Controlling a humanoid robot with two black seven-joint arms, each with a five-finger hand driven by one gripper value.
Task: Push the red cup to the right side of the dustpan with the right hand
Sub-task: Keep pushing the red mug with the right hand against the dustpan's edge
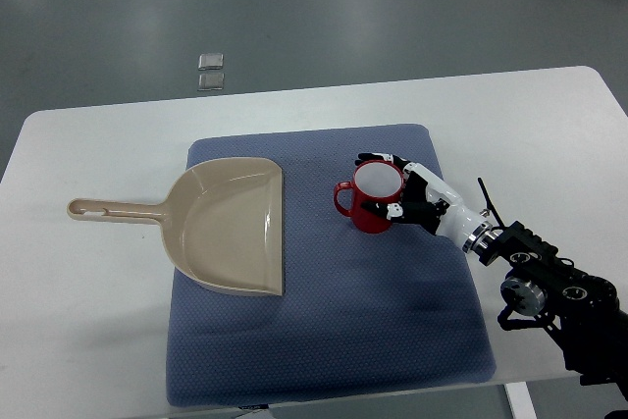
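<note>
At the left, a beige plastic dustpan [231,228] is lying flat on a blue-grey padded mat [324,340] that is covering the middle of the white bench [88,321], its long handle pointing left and its wide mouth facing right. Just right of that mouth, with a strip of mat showing between them, a glossy red ceramic cup [371,203] is standing upright, its handle pointing back toward the dustpan. The right hand [397,188], white with black joints, is reaching in from the lower right, its fingers curling round the cup's far and near sides and touching it; it looks more like a cradling contact than a firm clench. The left hand is not showing.

The cup is already sitting just to the right of the dustpan, so any remaining push probably needs to be short. Keeping contact low on the wall should be sliding it rather than tipping it.

No brand, label or writing is readable anywhere.
</note>
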